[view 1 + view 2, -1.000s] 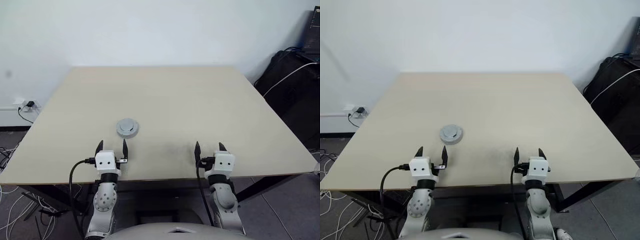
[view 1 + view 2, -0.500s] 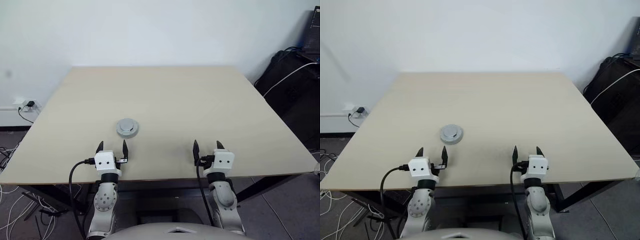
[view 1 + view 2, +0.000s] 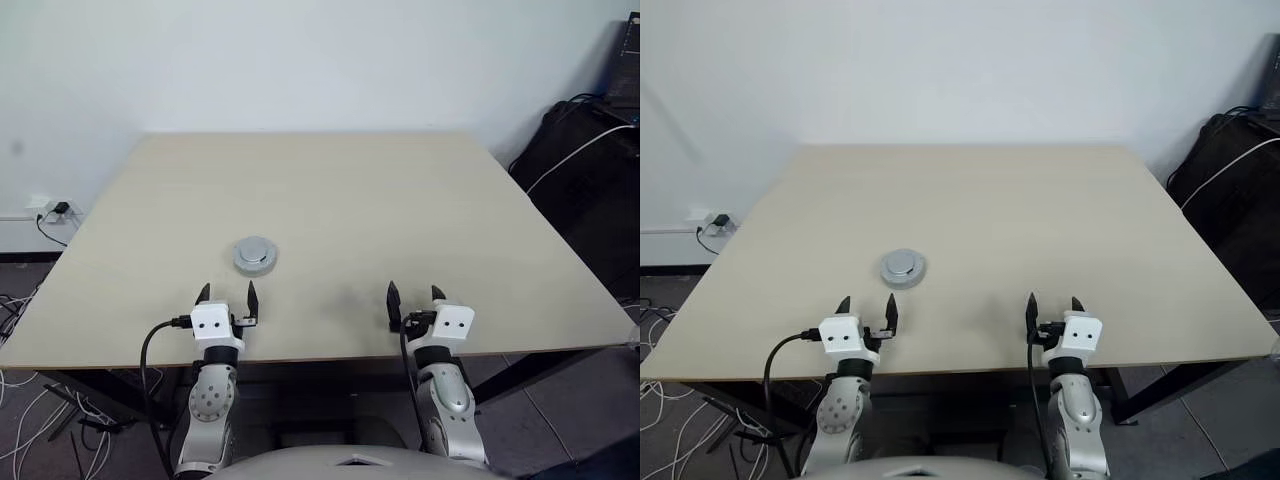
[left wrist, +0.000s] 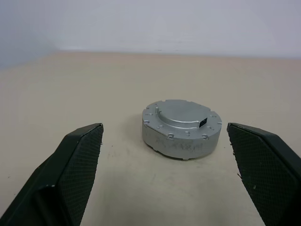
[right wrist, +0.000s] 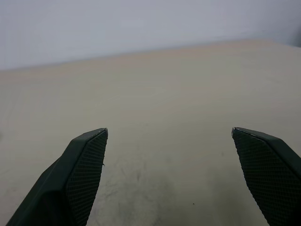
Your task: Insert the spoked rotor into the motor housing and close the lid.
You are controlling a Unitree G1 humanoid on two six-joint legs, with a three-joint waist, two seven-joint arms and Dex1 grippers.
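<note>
Hovering at table [image 3: 420, 190] near edge, left gripper [image 3: 227, 293], right gripper [image 3: 411, 293] spread, lid [image 3: 255, 255] ahead

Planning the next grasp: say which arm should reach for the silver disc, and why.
Left. The silver disc lies on the table just ahead of the open left gripper and sits between its fingers in the wrist view. The right gripper, also open, faces bare tabletop farther off.
</note>
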